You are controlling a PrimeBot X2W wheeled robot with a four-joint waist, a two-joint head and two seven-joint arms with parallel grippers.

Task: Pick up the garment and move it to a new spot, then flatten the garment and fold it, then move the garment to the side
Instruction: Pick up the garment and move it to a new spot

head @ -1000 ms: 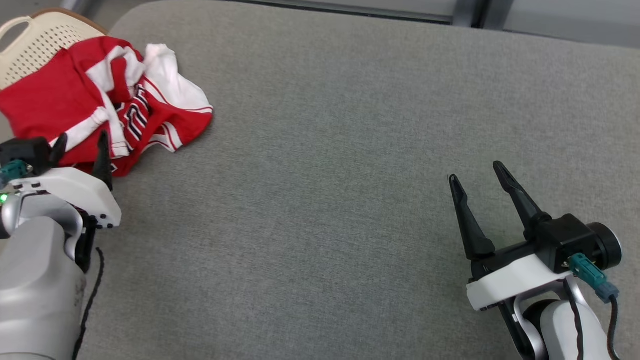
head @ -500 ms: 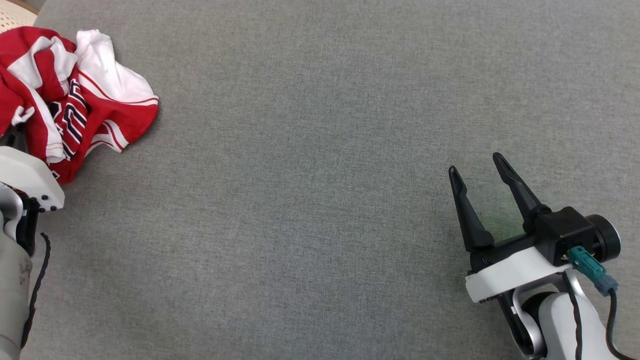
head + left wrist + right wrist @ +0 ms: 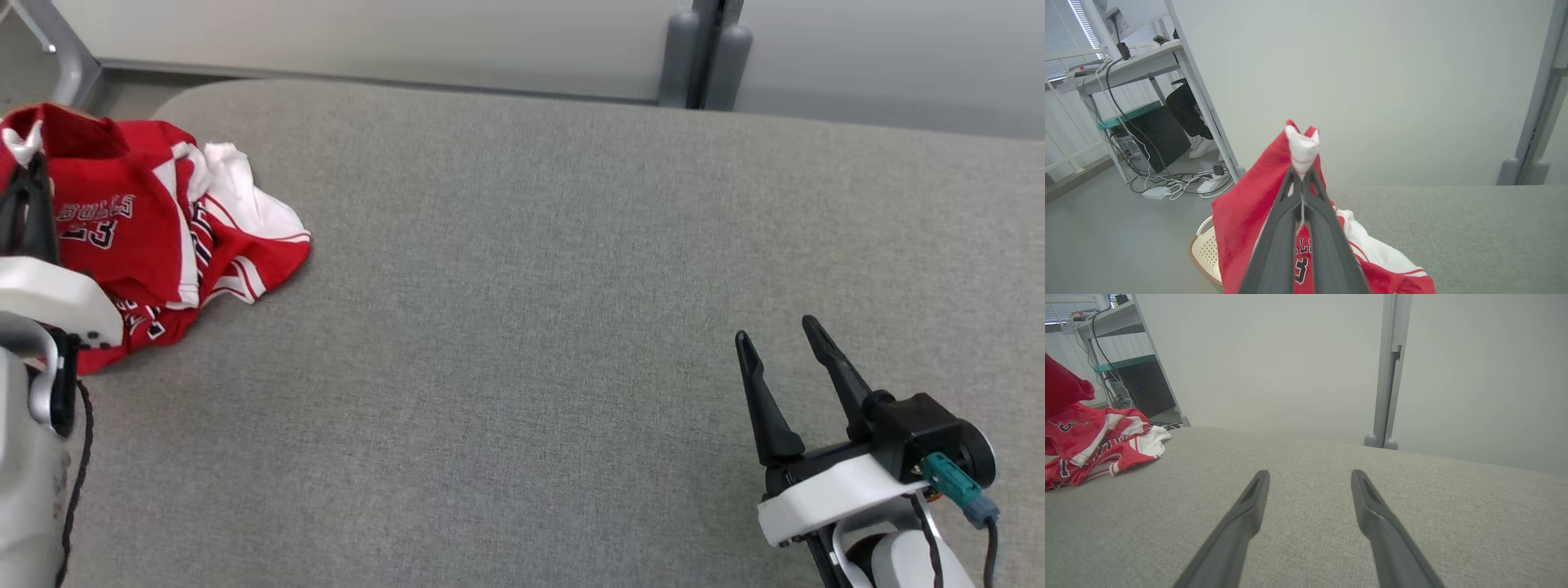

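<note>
Left pincer (image 3: 1301, 175), shut on a white hem of the red garment (image 3: 122, 224), should lift high so trailing cloth clears the surface (image 3: 522, 327); right pincer (image 3: 775, 330) sits open, empty.

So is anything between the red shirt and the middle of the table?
Nothing visible. The left gripper is shut on the garment at the left end of the table, and only its bare gray top lies toward the middle. The right gripper sits aside.
</note>
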